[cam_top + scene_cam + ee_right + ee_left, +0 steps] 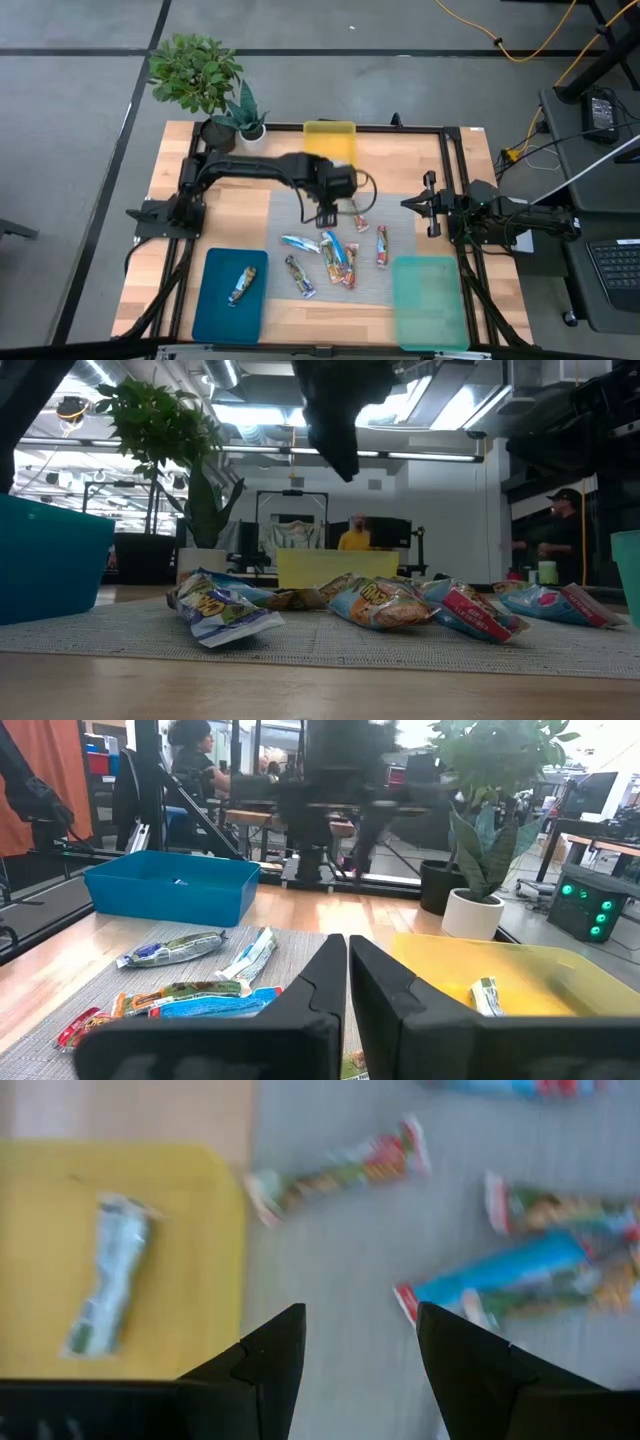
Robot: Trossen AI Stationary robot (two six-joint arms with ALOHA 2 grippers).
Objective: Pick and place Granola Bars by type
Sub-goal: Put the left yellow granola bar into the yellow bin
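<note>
Several granola bars (pixel 335 255) lie flat on the grey mat (pixel 290 210) at the table's middle. One more bar (pixel 105 1275) lies in the yellow tray (pixel 330 140) at the far edge. Another bar (pixel 241 285) lies in the dark blue tray (pixel 215 310) at the near left. My left gripper (pixel 360 1320) hangs open above the mat, just near of the yellow tray, pointing steeply down with nothing between its fingers. A red-and-white bar (pixel 340 1170) and a blue one (pixel 500 1275) lie below it. My right gripper (pixel 347 960) waits shut at the table's right side, pointing level.
A light teal tray (pixel 430 300) stands at the near right. Two potted plants (pixel 215 85) stand at the far left corner. A black frame rail (pixel 450 180) edges the work area. People show in the room beyond the table.
</note>
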